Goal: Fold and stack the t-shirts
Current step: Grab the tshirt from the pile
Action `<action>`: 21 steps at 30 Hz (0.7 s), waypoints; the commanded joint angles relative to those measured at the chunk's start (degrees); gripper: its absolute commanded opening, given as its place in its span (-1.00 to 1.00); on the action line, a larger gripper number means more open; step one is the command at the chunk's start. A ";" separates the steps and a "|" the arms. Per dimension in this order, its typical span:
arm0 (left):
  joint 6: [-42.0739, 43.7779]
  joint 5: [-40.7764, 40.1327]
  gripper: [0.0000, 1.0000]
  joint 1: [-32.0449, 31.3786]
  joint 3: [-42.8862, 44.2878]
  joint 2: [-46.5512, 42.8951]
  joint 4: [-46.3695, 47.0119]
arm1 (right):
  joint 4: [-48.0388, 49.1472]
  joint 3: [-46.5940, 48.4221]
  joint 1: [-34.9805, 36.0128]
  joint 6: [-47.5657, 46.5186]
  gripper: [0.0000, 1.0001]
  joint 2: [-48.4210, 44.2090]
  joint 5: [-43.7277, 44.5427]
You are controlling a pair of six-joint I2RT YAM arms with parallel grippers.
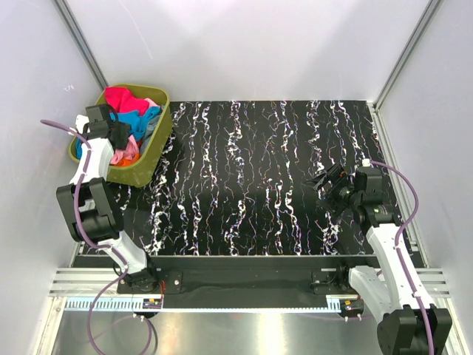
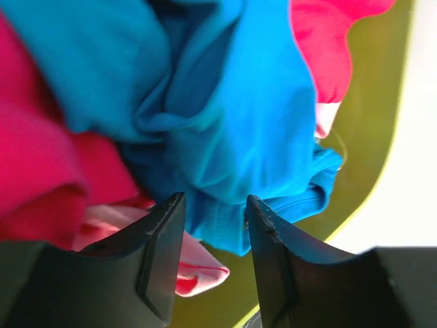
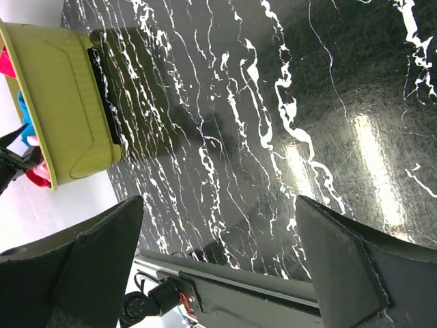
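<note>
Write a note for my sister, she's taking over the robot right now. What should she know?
Left gripper: down in the bin, jaws part-way apart above the blue shirt and the light pink shirt; no grip seen.
Right gripper: wide open, empty, above the table.
T-shirts: all bunched in the bin.
Done: nothing folded or stacked.
Left: pull each shirt out, fold it, stack it.

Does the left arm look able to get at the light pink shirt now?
Probably yes: the left gripper hangs over the bin, the light pink shirt close beneath it; only the blue shirt crowds the gap.
</note>
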 commanded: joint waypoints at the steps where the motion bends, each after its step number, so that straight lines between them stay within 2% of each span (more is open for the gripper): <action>1: -1.46 -0.96 -0.10 -0.04 3.08 -1.99 -3.53 | 0.47 2.47 -0.18 -1.25 1.00 0.76 1.48; 7: 0.21 -1.94 -0.04 -0.04 2.65 -4.11 -7.48 | 0.74 2.12 -0.27 -1.07 0.99 1.11 2.00; 11: 1.26 -1.94 -0.07 -0.21 2.38 -4.64 -7.93 | 0.83 2.29 -0.27 -1.34 0.99 1.90 2.09; 14: 2.23 -1.77 -0.26 -0.39 2.38 -4.73 -8.01 | 0.91 2.47 -0.27 -1.77 0.99 2.43 1.83; 15: 2.32 -1.76 -0.42 -0.47 2.38 -4.73 -8.01 | 0.91 2.55 -0.27 -1.86 0.99 2.60 1.74; 16: 2.58 -1.68 -0.48 -0.48 2.29 -4.81 -8.01 | 0.91 2.64 -0.35 -2.04 0.99 2.69 1.57; 19: 2.76 -1.15 -0.54 -0.65 1.59 -5.17 -8.01 | 0.83 2.82 -0.27 -2.56 0.99 3.31 1.30; 21: 3.11 -0.89 -0.48 -0.56 1.06 -5.86 -8.19 | 0.83 3.08 -0.36 -2.83 0.99 3.31 1.13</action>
